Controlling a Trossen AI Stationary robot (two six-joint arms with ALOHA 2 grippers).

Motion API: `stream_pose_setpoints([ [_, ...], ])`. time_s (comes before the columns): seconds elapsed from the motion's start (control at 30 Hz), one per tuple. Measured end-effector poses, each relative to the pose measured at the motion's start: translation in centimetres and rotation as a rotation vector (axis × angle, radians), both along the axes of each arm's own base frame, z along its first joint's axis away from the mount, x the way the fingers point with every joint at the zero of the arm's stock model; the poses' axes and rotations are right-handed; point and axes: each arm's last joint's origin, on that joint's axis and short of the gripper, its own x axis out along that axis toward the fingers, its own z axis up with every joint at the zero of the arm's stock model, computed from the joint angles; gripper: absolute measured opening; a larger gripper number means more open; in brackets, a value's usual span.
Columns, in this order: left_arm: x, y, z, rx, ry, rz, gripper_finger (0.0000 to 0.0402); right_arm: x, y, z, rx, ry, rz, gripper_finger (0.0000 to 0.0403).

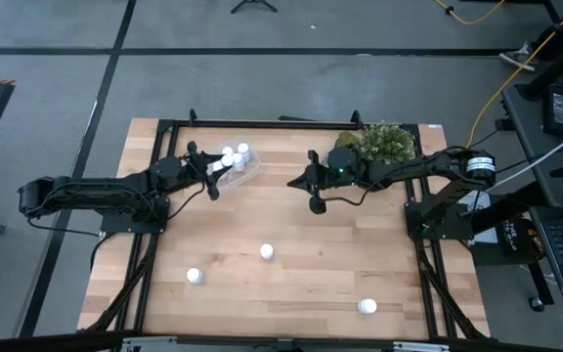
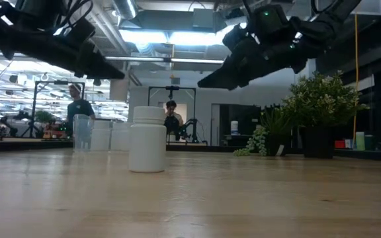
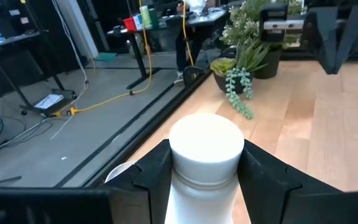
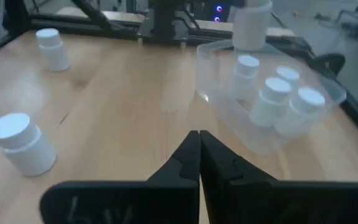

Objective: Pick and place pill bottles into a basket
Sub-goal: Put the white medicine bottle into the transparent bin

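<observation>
Nearest to the front edge of the light wooden table [image 1: 301, 284], three small white cylindrical pill bottles with white caps stand upright and well apart: one at about 5 o'clock [image 1: 367, 306], one at about 7 o'clock [image 1: 194, 276], and one near the middle [image 1: 267, 251]. In the low view the middle one [image 2: 147, 139] looks plain and smooth, with a ribbed cap a little narrower than its body.

Farther back, at about 11 o'clock, lies the shallow clear plastic basket with rounded corners [image 1: 246, 170]. Inside it stand white bottles close together [image 4: 277, 99]; four show in the right wrist view.

The left gripper [image 1: 210, 174] is just beside the basket's left end, and its dark fingers [image 3: 263, 174] are clamped on one more white bottle [image 3: 205, 163], holding it upright.

The right gripper [image 1: 318, 188] hangs above the table centre, fingers pressed together on nothing.

At about 1 o'clock, in the far corner, stands a green bushy plant [image 1: 381, 142].
</observation>
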Motion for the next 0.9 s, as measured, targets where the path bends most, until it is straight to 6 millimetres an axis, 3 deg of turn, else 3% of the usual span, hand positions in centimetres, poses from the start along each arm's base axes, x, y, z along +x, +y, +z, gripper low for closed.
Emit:
stream_pose_setpoints([
  [0.4,-0.1,1.2,-1.6,-0.027,-0.030,0.060,0.0148,-0.6,0.2,-0.5,0.018,-0.058,-0.009,0.0004],
  [0.9,1.7,2.6,-3.6,-0.096,-0.003,0.013,0.0148,-0.6,0.2,-0.5,-0.009,-0.065,-0.001,0.0005],
])
